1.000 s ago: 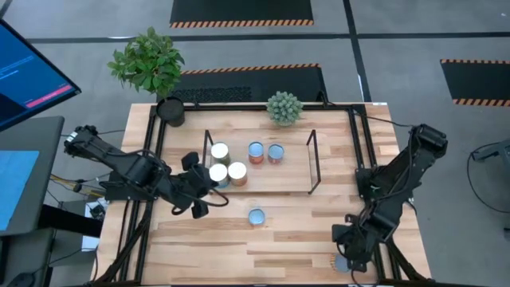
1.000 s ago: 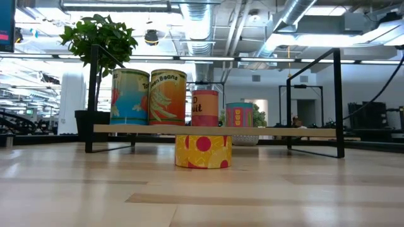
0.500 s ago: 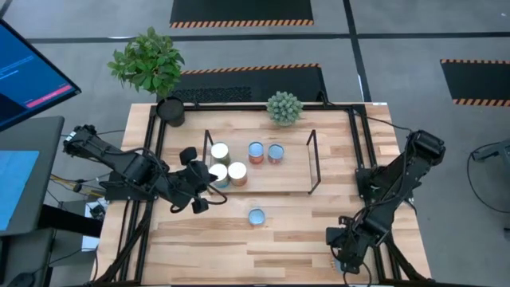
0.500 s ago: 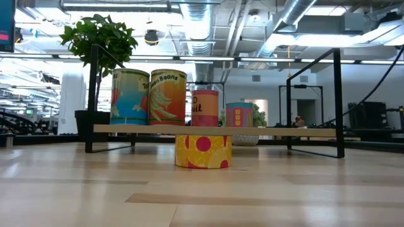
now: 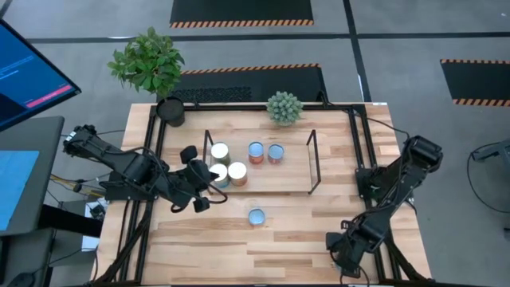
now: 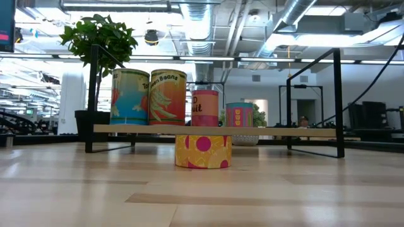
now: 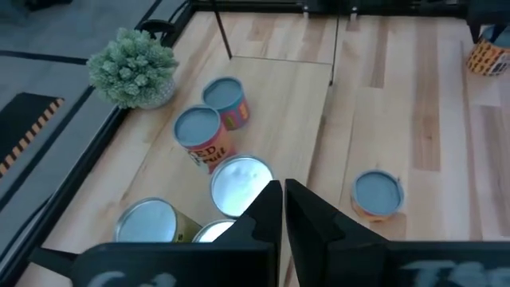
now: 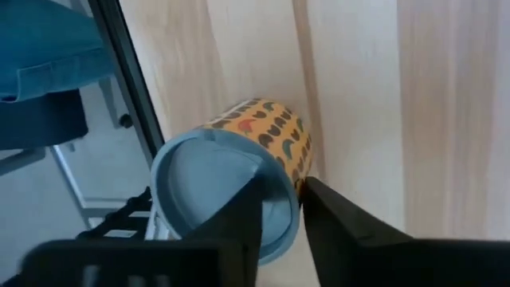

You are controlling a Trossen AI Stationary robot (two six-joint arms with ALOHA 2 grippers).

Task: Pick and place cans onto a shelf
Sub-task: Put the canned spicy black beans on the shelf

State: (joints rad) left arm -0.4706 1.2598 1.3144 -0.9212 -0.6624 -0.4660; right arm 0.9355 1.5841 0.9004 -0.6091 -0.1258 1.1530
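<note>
Several cans stand upright on the shelf [image 5: 279,177]: three at its left end [image 5: 237,173] and two farther back [image 5: 256,151]; they also show in the low view [image 6: 167,96]. One yellow-and-pink can [image 5: 256,216] stands on the table in front of the shelf [image 6: 202,151]. My left gripper [image 5: 209,179] is shut and empty beside the left-end cans [image 7: 241,179]. My right gripper [image 5: 344,253] is at the table's near right corner, slightly open over an orange can with a dark pattern and a blue top [image 8: 231,183], which it hides in the high view. My right gripper comes at the orange can from above. One finger [image 8: 247,211] lies in front of the blue top and the other [image 8: 335,215] stands beside the can's wall [image 8: 283,135]. Whether either finger touches the can, I cannot tell.
A black plant pot [image 5: 170,110] and a small green plant [image 5: 284,108] stand at the table's far edge. Black wire frames [image 5: 313,159] close the shelf's short ends. The black table frame rail [image 8: 127,88] runs close beside the orange can.
My right gripper has come down a little and now covers the orange can, which showed beside it in the high view a second ago. The cans have not moved.
</note>
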